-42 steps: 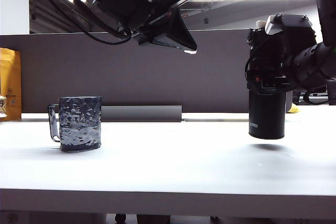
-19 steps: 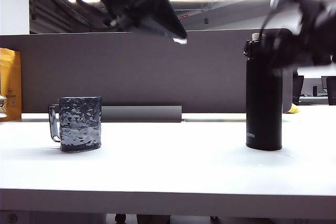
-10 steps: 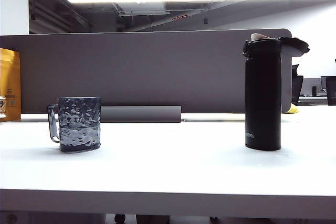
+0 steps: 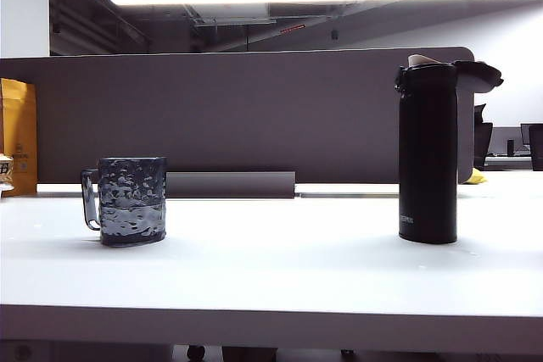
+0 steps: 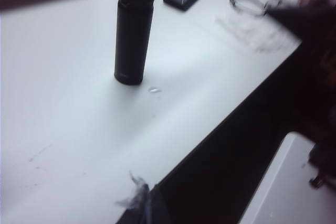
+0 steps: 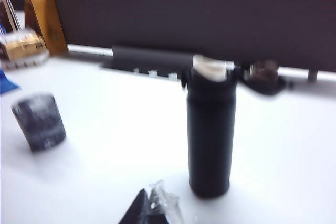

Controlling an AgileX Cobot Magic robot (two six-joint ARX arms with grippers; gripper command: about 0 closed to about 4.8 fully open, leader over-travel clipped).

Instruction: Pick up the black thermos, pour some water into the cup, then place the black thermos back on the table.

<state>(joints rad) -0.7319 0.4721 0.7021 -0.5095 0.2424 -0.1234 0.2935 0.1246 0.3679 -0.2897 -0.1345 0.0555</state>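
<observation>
- The black thermos (image 4: 428, 152) stands upright at the right of the exterior view, on the white bench (image 4: 280, 264), with its flip lid hanging open behind the pale spout
- The cup (image 4: 129, 200) sits at the left of that view, well apart from the thermos, handle turned toward the left edge; a pale band across its body may be a water line, though I cannot be sure
- Neither arm shows in the exterior view; nothing touches the thermos or the cup
- The left tool (image 5: 142, 203) appears only as a dark tip at the lower middle of the left wrist view, tips nearly together, most likely on something small; the thermos is far off in the upper left of that frame
- The right tool (image 6: 149, 209) shows as a dark point with a shiny scrap at the bottom of the right wrist view, drawn together and empty; the thermos rises just above it in the frame, the cup at the left
- Judged from how things lie, the last step looks done: the flask is set down on the bench and both arms are clear of it
- The next move probably calls for little more than keeping the arms away from both vessels; the open lid makes the tall flask one to avoid knocking
</observation>
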